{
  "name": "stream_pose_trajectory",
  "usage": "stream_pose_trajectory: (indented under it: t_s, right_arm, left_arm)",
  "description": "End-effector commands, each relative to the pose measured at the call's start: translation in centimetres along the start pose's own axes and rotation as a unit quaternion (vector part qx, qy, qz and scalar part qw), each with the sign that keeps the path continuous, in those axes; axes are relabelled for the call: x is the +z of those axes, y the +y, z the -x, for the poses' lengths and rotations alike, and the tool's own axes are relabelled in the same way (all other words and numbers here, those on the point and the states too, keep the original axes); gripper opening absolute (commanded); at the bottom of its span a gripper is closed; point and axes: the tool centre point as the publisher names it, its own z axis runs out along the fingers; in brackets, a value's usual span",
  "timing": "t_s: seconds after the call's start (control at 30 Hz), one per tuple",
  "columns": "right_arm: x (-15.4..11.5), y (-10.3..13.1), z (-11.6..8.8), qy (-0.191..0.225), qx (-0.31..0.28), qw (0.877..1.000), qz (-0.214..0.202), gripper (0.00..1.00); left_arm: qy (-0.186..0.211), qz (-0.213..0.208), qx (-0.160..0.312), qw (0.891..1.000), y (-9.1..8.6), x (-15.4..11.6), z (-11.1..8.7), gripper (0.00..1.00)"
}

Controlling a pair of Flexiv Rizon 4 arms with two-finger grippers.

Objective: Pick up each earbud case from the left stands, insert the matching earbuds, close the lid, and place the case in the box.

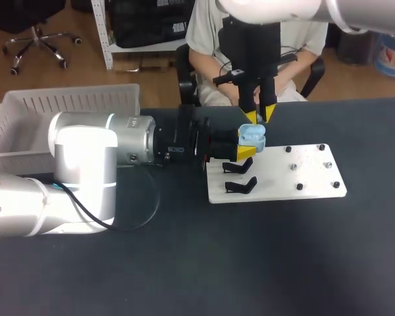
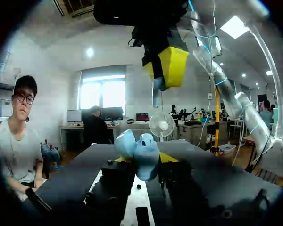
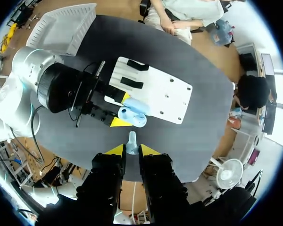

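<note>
Now, at the head view's centre, my left gripper [image 1: 245, 142] clamps the open pale-blue plastic earbud case [image 1: 253, 135]. My right gripper [image 3: 132, 150] pinches a small pale earbud [image 3: 132, 140] above it. I judge this the insertion step: next comes a straight, aligned descent into its socket.

A dark, matte-topped table [image 1: 283, 263] carries a flat white rectangular board [image 1: 303, 181]. On the board's left part stand two small black stands [image 1: 240, 185]; several short black pegs [image 1: 293, 166] dot its right part. Well left of the board, at the table's far edge, sits a white slatted plastic box [image 1: 26, 108].
</note>
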Motion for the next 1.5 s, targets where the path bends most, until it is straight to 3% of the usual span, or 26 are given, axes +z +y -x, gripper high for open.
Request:
stream_pose_trajectory:
  t_s: [0.03, 1.23, 1.5]
  right_arm:
    - [0.3, 0.1, 0.3, 0.004, -0.002, 1.000, 0.004, 0.00]
    - [1.9, 0.9, 1.8, 0.029, -0.032, 0.999, 0.014, 0.00]
    - [2.2, 1.0, 1.6, 0.018, -0.039, 0.999, 0.016, 0.00]
  left_arm:
    - [-0.001, 0.000, 0.001, 1.000, 0.0, 0.0, -0.1, 0.00]
    - [-0.009, 0.008, 0.000, 1.000, -0.3, 0.6, -0.4, 0.00]
    - [-0.009, 0.008, 0.000, 1.000, -0.3, 0.6, -0.4, 0.00]
